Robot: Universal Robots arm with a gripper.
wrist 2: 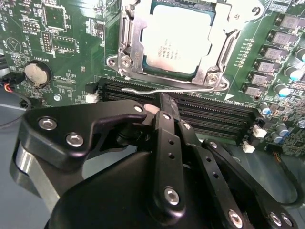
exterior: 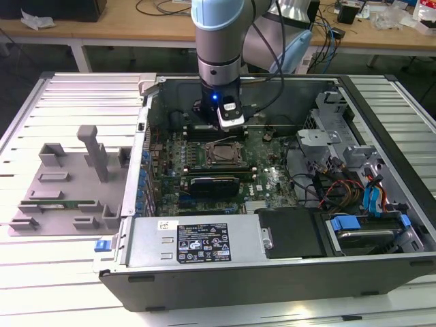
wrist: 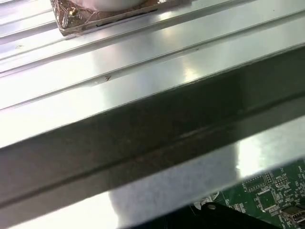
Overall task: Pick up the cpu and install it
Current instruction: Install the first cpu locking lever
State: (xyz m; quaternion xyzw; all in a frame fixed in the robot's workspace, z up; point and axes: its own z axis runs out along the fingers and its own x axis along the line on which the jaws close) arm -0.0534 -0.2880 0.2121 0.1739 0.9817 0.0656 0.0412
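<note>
Metal, plastic and board finishes

The cpu (wrist 2: 183,40) has a smooth, matt silvery metal top inside the shiny steel socket frame (wrist 2: 127,45); beside that frame lie the glossy green motherboard (wrist 2: 62,52) and the matt black metal gripper (wrist 2: 162,102).

A ribbed silvery-white work surface (exterior: 48,272) spreads under everything, its long slats catching bright overhead light as pale glare. In the first wrist view the same slats (wrist: 143,62) show as glossy bands with a soft white reflection. Along the far edge of the exterior view stands a wooden bench (exterior: 122,27) on white legs, with dark floor beneath it. Loose black cables (exterior: 163,7) trail across its top, and crumpled white paper (exterior: 34,19) lies toward the exterior view's left.
</note>
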